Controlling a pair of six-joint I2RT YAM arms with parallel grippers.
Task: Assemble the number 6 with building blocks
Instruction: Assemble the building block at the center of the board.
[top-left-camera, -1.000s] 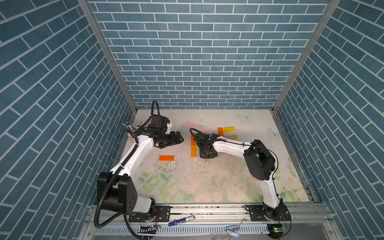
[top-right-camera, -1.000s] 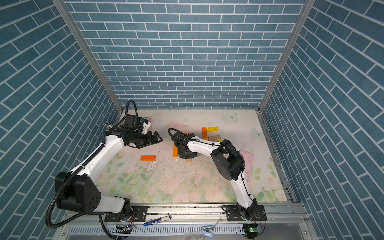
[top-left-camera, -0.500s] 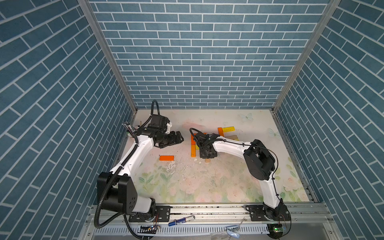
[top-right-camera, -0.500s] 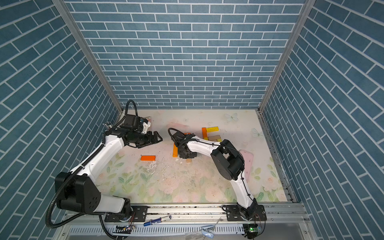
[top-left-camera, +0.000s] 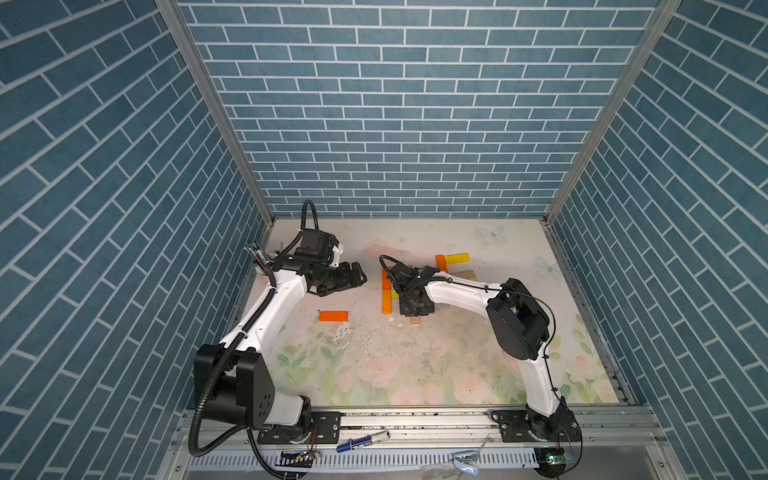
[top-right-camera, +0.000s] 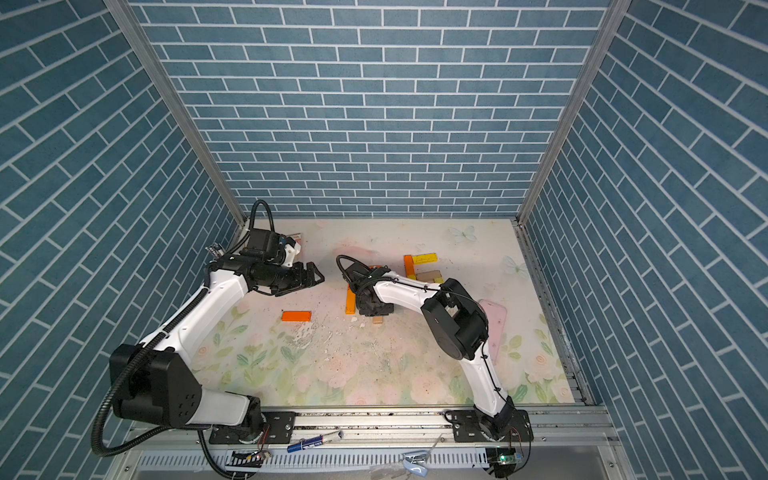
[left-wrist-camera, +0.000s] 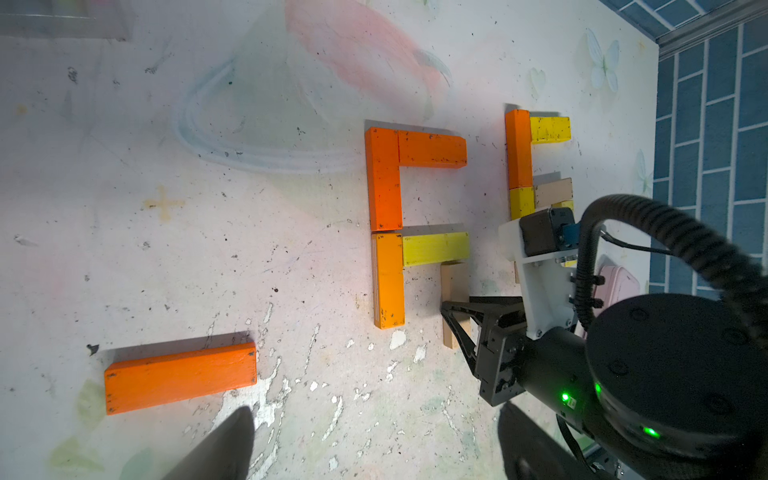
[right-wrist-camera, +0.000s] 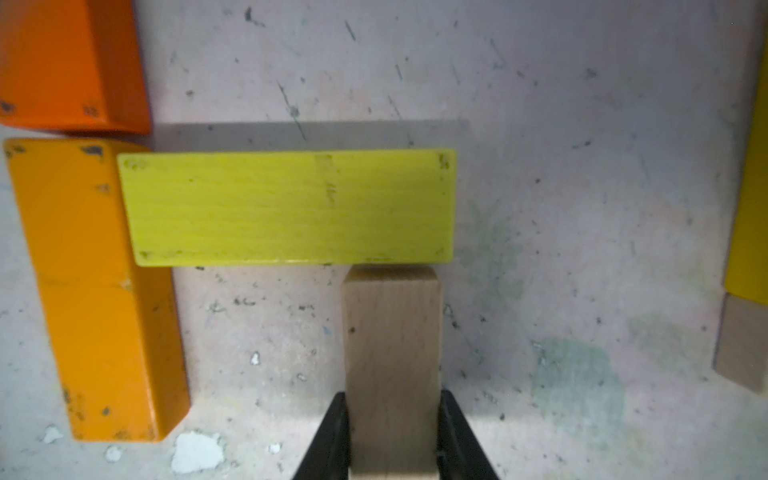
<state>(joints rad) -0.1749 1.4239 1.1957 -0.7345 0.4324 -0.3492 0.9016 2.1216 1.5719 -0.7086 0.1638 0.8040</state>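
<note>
Right tool (right-wrist-camera: 392, 399) pinches a plain tan wooden bar (right-wrist-camera: 392, 328), its end against the flat yellow wooden bar (right-wrist-camera: 291, 208) of the half-built six on the bench (right-wrist-camera: 582, 166). Best keep it square, flush with the yellow end, then let go straight upward. Left tool (top-right-camera: 316, 277) hangs spread, empty. The tan bar's gripped end is cut off.

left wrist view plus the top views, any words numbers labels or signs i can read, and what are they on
"+": a faint yellow cross drawn on the table; the only legible sign.
pack: blurred, any print is unreadable.
blue tool on the front rail: too small to read.
building blocks: bare paint and wood, no lettering.
</note>
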